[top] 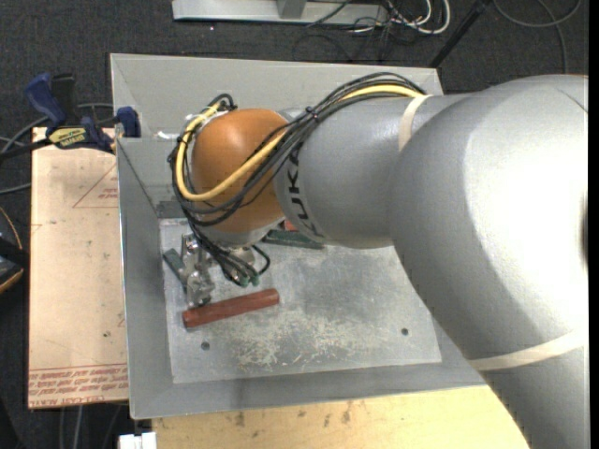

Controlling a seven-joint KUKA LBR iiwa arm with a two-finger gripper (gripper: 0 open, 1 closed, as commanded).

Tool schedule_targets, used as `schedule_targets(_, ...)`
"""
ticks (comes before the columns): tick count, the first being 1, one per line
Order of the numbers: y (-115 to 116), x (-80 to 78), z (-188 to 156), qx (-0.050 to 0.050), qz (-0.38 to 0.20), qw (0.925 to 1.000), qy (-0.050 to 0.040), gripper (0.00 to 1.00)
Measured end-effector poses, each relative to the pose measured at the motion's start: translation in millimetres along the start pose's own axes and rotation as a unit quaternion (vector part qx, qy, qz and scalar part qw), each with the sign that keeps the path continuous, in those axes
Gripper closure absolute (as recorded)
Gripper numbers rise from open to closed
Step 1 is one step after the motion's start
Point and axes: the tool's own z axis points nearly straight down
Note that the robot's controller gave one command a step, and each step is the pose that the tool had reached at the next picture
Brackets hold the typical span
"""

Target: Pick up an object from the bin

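Over the left half of the grey metal bin [140,251], the gripper [198,286] hangs low, its tip close above the bin floor. The arm [449,185] comes in from the right, and its broad silver body covers much of the bin's right side and back. An orange cover [234,171] sits on the wrist directly above the gripper, with yellow and black cables [201,195] looped round it. Whether the gripper is wide or narrow cannot be told, since the wrist and its wiring hide most of it. Just below the gripper's tip in the view lies a reddish-brown rod [234,308], flat on the floor and slanting slightly, its right end higher in the view than its left. The tip stands at the rod's left half, very near or touching; which of the two cannot be made out. A dark grey piece [174,261] lies just to the gripper's left, near the bin's left wall. A green thing [292,238] peeks out from beneath the arm, to the gripper's right, mostly hidden. The floor toward the near edge is scuffed with pale scratches
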Motion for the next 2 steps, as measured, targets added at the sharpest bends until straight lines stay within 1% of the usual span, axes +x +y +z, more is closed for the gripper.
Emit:
schedule_targets(1,0.6,9.2,-146.9,0.000,-0.091,0.9958,0.0057,1.00)
schedule_targets(2,0.5,10.2,-145.0,0.000,-0.091,0.9958,0.0078,1.00)
